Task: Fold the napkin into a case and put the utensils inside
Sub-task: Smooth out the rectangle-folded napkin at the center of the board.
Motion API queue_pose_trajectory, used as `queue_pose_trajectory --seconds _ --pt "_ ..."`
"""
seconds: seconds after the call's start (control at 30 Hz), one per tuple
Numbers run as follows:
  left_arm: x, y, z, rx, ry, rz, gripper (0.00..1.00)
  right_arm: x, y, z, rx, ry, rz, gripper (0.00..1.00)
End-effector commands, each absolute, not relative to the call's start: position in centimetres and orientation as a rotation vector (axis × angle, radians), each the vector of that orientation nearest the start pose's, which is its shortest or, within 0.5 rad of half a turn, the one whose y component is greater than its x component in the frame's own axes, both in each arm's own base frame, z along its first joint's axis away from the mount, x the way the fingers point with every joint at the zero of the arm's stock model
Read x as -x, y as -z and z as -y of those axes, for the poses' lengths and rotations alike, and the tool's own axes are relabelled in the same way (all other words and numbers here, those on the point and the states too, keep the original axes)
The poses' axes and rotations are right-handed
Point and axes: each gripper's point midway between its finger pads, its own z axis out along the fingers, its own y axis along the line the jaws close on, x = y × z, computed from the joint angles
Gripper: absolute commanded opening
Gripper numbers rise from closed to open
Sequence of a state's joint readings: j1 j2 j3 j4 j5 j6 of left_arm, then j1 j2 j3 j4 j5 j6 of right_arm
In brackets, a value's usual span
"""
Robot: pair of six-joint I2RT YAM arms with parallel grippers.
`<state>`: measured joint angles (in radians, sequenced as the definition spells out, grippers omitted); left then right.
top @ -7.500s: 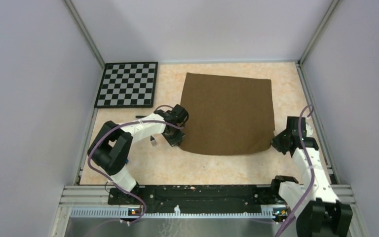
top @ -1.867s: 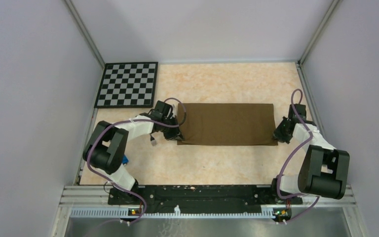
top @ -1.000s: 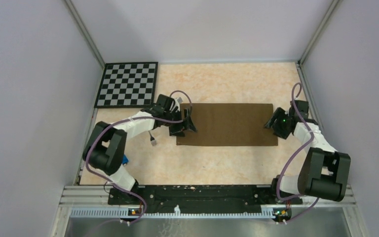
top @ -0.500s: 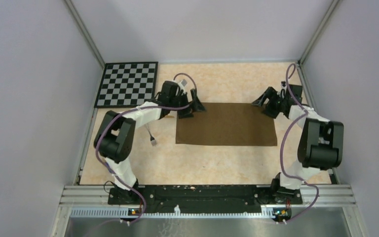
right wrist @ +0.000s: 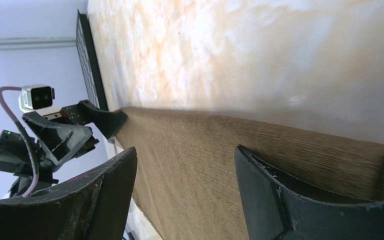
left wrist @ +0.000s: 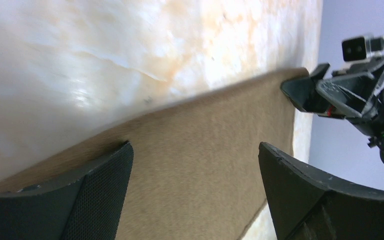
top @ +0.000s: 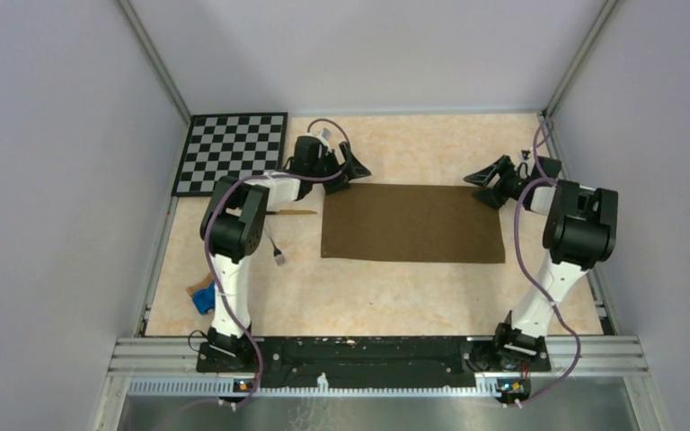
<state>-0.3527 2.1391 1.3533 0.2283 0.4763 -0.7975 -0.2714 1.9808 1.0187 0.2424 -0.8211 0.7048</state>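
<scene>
Napkin (top: 411, 223) half-folded, no case yet.
Left gripper (top: 350, 175) and right gripper (top: 483, 184) gape empty at its far corners; utensils (top: 295, 213) apparently outside.

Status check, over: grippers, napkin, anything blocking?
Both open: left gripper, right gripper, at far corners of napkin. It lies flat, wide rectangle, more folds needed. Both utensils lie left of it; nothing on top.
</scene>
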Motion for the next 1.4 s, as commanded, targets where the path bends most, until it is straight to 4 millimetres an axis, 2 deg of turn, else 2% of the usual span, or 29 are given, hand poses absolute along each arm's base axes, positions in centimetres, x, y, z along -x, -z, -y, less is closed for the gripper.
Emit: queue_pose_trajectory --seconds 0.0,0.07,0.1,0.17,0.23,0.33,0.37,0.47,0.53,0.63,0.73,0.8,0.83,0.97,1.1,1.17,1.27,1.37 --pt "-48.1 -5.1 26.2 0.197 0.992 -2.311 0.99 -45.9 -4.9 1.1 -0.629 -0.942 -2.205 0.7" --pt "-47.6 -7.4 27.2 0.136 1.052 -2.292 0.99 -46.0 -7.2 0.7 -0.571 -0.901 -2.206 0.7" --pt "-47.4 -8.7 27.7 0.112 1.083 -2.286 0.99 -46.1 -8.4 -0.1 -0.542 -0.916 -2.192 0.7" --pt "-47.3 -11.0 28.2 0.089 1.128 -2.259 0.99 -46.3 -10.6 -3.2 -0.467 -1.008 -2.162 0.71" --pt "-47.7 -12.0 27.7 0.102 1.106 -2.229 0.99 -46.4 -11.8 -7.2 -0.397 -1.133 -2.146 0.71" --pt "-48.5 -11.1 26.2 0.162 1.06 -2.247 0.99 -46.5 -11.6 -11.9 -0.376 -1.263 -2.14 0.71" --pt "-48.4 -10.9 26.0 0.173 1.079 -2.254 0.99 -46.8 -11.6 -12.7 -0.37 -1.307 -2.119 0.71" --pt "-48.2 -9.6 25.3 0.171 1.057 -2.247 0.99 -47.2 -11.1 -13.7 -0.412 -1.406 -2.064 0.7" --pt "-48.1 -8.0 24.7 0.192 1.036 -2.281 0.99 -47.4 -10.0 -13.8 -0.431 -1.434 -2.068 0.7" --pt "-48.3 -5.8 23.4 0.241 0.99 -2.307 0.99 -47.7 -8.0 -13.0 -0.445 -1.401 -2.093 0.7" --pt "-48.6 -4.1 22.3 0.271 0.949 -2.327 0.99 -48.1 -5.7 -10.9 -0.49 -1.36 -2.121 0.69" --pt "-48.6 -3.5 21.8 0.277 0.911 -2.342 0.99 -48.2 -4.7 -8.8 -0.531 -1.321 -2.121 0.69" --pt "-48.4 -3.0 21.5 0.283 0.89 -2.354 0.99 -48.2 -4.3 -7.1 -0.556 -1.288 -2.12 0.69" --pt "-48.4 -3.2 21.0 0.272 0.844 -2.355 0.99 -48.0 -4.7 -2.3 -0.602 -1.187 -2.115 0.69" --pt "-48.7 -4.6 21.2 0.245 0.837 -2.342 0.99 -47.8 -6.3 2.3 -0.62 -1.015 -2.139 0.69" --pt "-48.9 -6.0 21.6 0.212 0.835 -2.323 0.99 -47.1 -7.0 3.7 -0.628 -0.889 -2.204 0.69" --pt "-49.4 -8.7 23.0 0.139 0.854 -2.291 0.99 -46.7 -9.7 3.4 -0.554 -0.771 -2.226 0.7" --pt "-49.1 -11.3 24.7 0.071 0.888 -2.285 0.99 -45.6 -11.9 1.1 -0.51 -0.761 -2.216 0.69"
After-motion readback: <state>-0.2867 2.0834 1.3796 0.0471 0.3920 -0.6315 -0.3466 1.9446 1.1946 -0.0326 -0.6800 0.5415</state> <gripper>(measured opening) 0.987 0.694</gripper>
